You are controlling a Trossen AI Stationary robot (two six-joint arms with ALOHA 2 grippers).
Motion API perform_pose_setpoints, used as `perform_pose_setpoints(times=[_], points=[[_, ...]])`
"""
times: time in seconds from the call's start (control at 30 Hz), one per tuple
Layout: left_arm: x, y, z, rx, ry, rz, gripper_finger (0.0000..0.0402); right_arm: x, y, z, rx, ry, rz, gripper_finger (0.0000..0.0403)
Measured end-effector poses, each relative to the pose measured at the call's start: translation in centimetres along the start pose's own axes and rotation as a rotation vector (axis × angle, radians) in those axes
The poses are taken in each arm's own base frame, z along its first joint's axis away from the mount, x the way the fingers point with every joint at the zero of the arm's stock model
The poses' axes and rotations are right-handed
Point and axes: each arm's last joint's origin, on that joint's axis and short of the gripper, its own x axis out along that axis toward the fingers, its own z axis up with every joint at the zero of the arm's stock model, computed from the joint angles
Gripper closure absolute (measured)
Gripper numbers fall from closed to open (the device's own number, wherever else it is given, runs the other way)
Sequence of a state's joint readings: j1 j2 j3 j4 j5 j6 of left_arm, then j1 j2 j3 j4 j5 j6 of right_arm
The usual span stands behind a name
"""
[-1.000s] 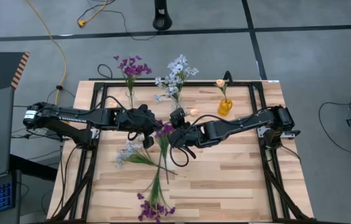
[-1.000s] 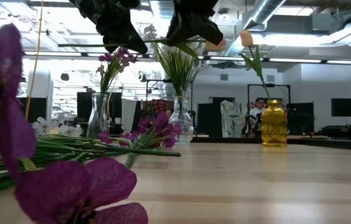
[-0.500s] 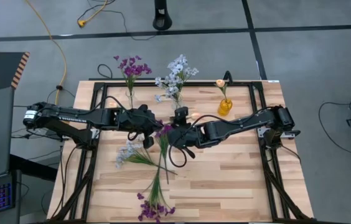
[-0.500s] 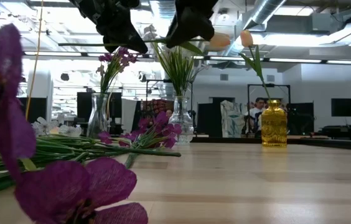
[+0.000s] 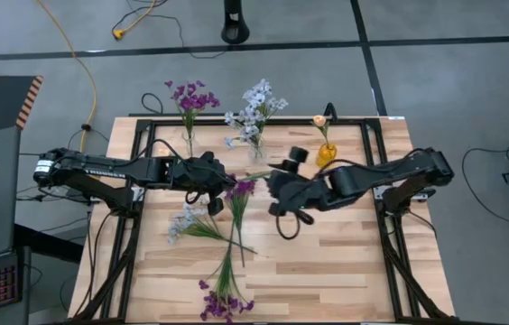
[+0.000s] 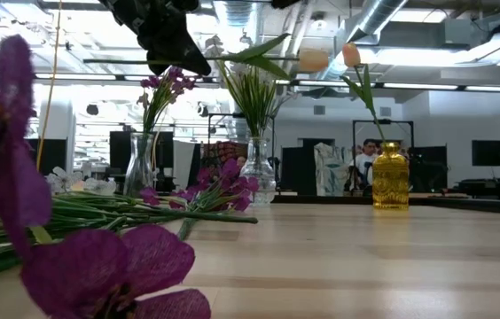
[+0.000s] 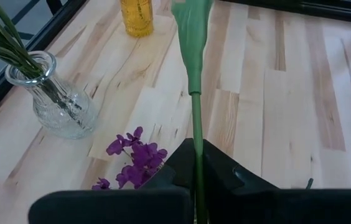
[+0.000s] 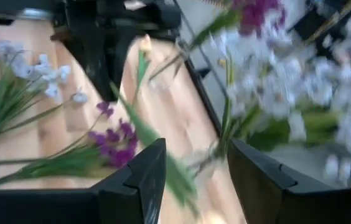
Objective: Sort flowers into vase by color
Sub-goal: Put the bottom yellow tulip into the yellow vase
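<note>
Overhead, the left hand [image 5: 211, 177] clamps a leafy green-stemmed peach bud [image 6: 313, 59]; the right hand [image 5: 277, 177] gapes.

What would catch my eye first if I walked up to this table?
Probably the left gripper above the middle of the table, shut on a long green stem with a peach bud at its far end. Along the far edge stand three vases: purple flowers, pale blue-white flowers, and a yellow vase with one peach bud. More sprigs lie loose on the wood, and the right gripper is open, holding nothing.
</note>
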State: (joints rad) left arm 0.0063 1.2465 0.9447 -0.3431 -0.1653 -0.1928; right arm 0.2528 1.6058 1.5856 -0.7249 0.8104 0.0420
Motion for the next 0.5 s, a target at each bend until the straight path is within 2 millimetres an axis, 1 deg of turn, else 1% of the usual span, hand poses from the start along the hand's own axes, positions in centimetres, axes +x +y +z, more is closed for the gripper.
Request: perform_pose_setpoints(times=[0.1,0.27,0.37,0.43,0.5], points=[[0.0,0.0,0.0,0.000,-0.003,0.002,0.0401,-1.0,-0.2,-1.0,0.074,0.059,-0.022,0.0206],[0.0,0.0,0.2,-0.004,-0.026,0.017,0.0401,-2.7,1.0,-3.2,0.155,0.105,-0.231,0.0207],[0.0,0.0,0.4,-0.007,-0.045,0.024,0.0401,-4.6,1.4,-4.8,0.222,0.102,-0.301,0.0207],[0.0,0.0,0.7,-0.011,-0.072,0.019,0.0401,-6.0,1.5,-5.7,0.287,0.071,-0.328,0.0207],[0.0,-0.1,0.9,-0.002,-0.095,0.014,0.0401,-7.0,1.9,-7.0,0.348,0.021,-0.343,0.0207]])
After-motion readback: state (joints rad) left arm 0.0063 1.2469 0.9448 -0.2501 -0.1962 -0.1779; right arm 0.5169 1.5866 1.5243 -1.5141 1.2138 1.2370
